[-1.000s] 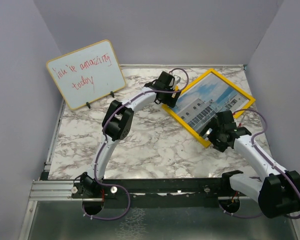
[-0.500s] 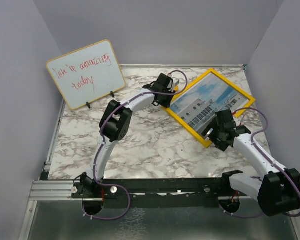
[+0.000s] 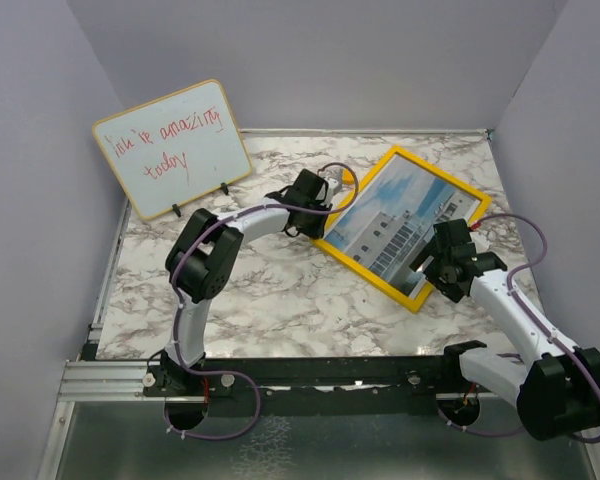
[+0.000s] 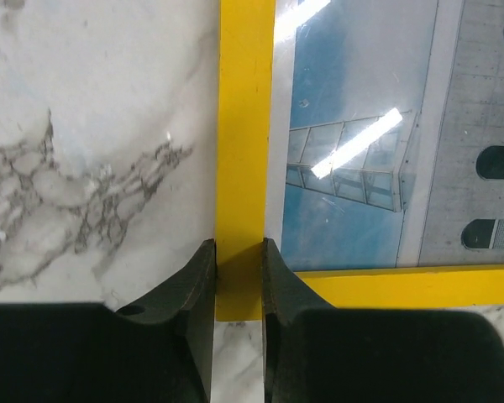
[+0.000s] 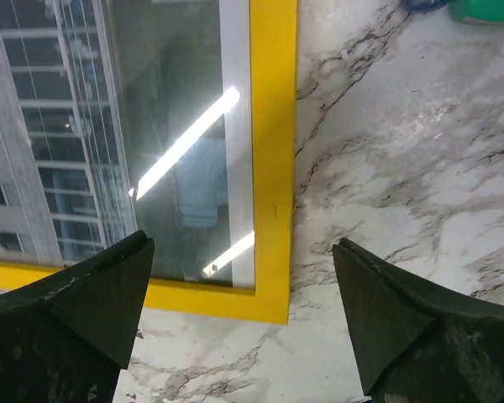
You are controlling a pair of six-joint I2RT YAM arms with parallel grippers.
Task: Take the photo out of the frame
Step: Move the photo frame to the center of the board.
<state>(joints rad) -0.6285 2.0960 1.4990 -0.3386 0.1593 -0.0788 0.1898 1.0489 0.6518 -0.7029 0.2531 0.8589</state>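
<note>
The frame [image 3: 366, 273], yellow-edged, lies face up on the marble table at the right, with the photo [image 3: 395, 225] of a white building and blue sky inside it. My left gripper [image 3: 325, 218] is at the frame's left corner. The left wrist view shows the left gripper [image 4: 238, 252] shut on the frame's yellow border [image 4: 245, 126], one finger on each side, next to the photo [image 4: 353, 168]. My right gripper [image 3: 432, 262] hovers over the near right end. In its wrist view the right gripper [image 5: 244, 252] stands wide open above the frame corner [image 5: 274, 126] and the glazed photo [image 5: 59, 126].
A wood-edged whiteboard [image 3: 172, 148] with red handwriting stands propped at the back left. Grey walls close in the table on the left, back and right. The arms' base rail [image 3: 310, 372] runs along the near edge.
My left gripper has shut on the frame's border and drawn it left and nearer; the frame has slid and turned with it. The right gripper closed briefly and opened again over the near right corner.
</note>
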